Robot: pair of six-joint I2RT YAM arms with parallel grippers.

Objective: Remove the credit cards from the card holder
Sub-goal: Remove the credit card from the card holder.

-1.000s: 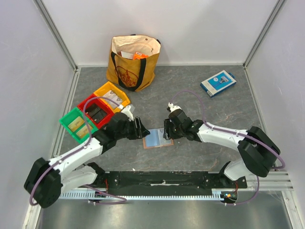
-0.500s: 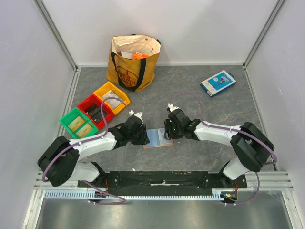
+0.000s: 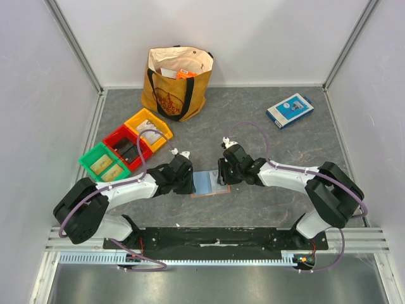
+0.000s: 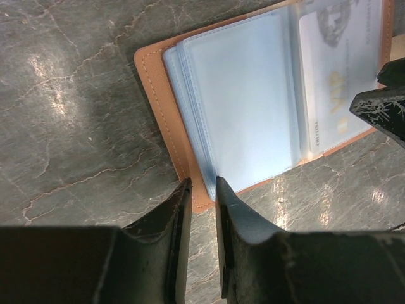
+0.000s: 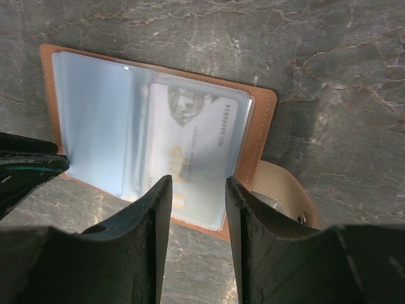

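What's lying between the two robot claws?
The open card holder, one card visible in its clear sleeve. The top view shows it between left gripper and right gripper.

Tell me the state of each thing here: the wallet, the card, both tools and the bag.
card holder: open, lying flat.
credit card: inside a clear sleeve.
left tool: jaws nearly together at holder's edge, grip unclear.
right tool: open, straddling the card's end.
tote bag: upright, mouth open.

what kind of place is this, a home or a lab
Most likely a robot test cell: plain white walls in a metal frame, two arms bolted to a rail, staged props like a tote bag and coloured bins.
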